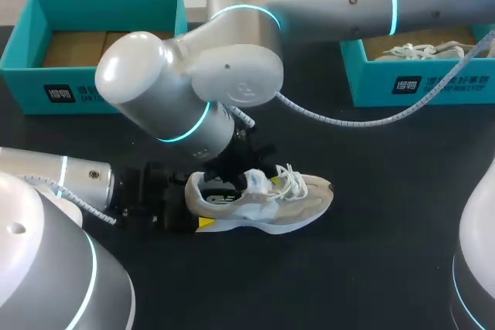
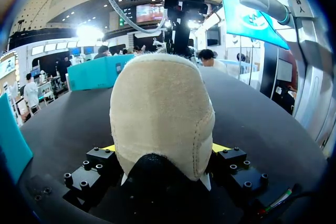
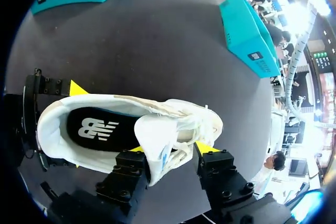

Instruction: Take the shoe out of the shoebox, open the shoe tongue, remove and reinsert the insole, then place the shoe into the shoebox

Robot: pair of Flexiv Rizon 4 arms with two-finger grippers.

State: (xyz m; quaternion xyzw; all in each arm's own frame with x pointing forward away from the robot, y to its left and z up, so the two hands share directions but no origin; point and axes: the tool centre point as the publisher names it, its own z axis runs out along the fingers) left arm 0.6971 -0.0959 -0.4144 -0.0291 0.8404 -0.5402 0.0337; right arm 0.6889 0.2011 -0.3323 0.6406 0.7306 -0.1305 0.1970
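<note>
1. Well behind the left gripper (image 2: 164, 149), at the table's (image 1: 371, 268) far edge, stands the left shoebox (image 1: 93, 90). It is open, with only brown card showing inside.
2. The left gripper is clamped on the heel of the shoe (image 1: 263, 199). A yellow tip presses each side of the heel and the heel cup fills the space between them.
3. The shoe lies out of any box, on its sole on the table. Its toe points away from the left gripper.
4. The insole (image 3: 100, 129) lies dark and flat inside the shoe, on the heel side of the right gripper (image 3: 171, 150).
5. The right gripper hangs over the lacing with its fingers apart. The tongue (image 3: 157, 140) is raised between them and lies against one finger; I judge it not pinched.
6. Beyond the right gripper, the right shoebox (image 1: 433, 83) holds another pale shoe (image 1: 421, 50).
7. Progress, as I judge it: the shoe is unboxed and the tongue is about opened. Pulling the insole out, refitting it and boxing the shoe remain.
</note>
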